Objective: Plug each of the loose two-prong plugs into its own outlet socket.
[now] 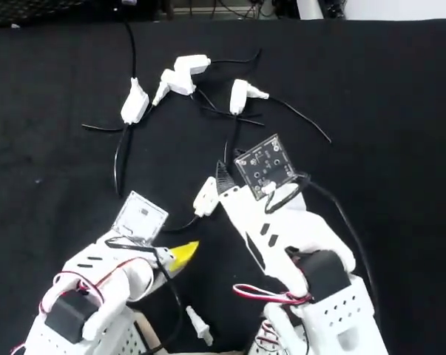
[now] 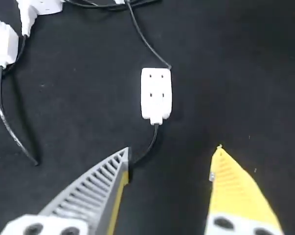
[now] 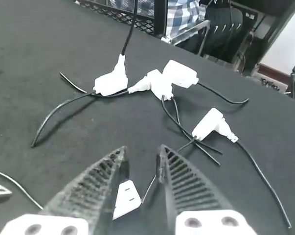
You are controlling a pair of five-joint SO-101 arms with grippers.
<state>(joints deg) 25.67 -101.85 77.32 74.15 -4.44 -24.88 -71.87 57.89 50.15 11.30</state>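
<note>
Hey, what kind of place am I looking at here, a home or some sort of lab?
Most likely a robotics lab or workshop bench. Two white robot arms work over a black-covered table strewn with outlet sockets and loose plugs on short cords, and a chair stands behind it.

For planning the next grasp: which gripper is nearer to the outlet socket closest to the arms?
Right. The right gripper is beside and well above the outlet socket, jaws open; the left gripper sits apart from it.

Black table (image 1: pixel 400 89): white sockets (image 1: pixel 134 103), loose plug (image 1: pixel 199 324), black cords (image 1: pixel 119 159).
</note>
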